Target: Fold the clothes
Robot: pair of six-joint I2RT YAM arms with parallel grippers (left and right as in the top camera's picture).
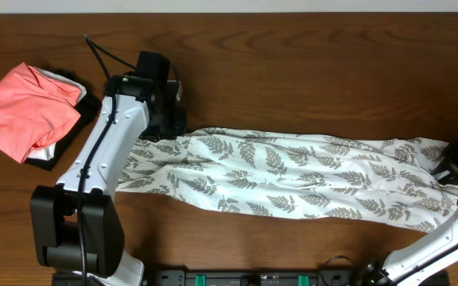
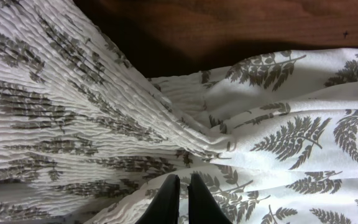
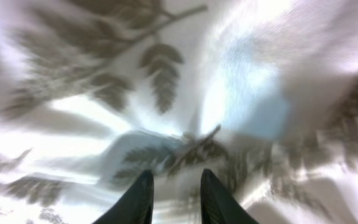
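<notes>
The clothes, a long white dress (image 1: pixel 293 175) with grey-green fern print, lie stretched left to right across the wooden table. My left gripper (image 1: pixel 173 127) is at the dress's upper left end, over the ribbed bodice. In the left wrist view its gripper (image 2: pixel 180 177) is shut, with creases of the dress (image 2: pixel 278 137) running in to the tips. My right gripper (image 1: pixel 450 171) is at the far right hem. In the right wrist view that gripper (image 3: pixel 174 174) has its fingers apart and pressed close to the blurred fabric (image 3: pixel 166 81), which fills the gap.
A coral-pink garment (image 1: pixel 26 111) lies on a black one (image 1: pixel 64 155) at the left edge of the table (image 1: pixel 293 71). Bare wood shows behind and in front of the dress. The arm bases stand along the front edge.
</notes>
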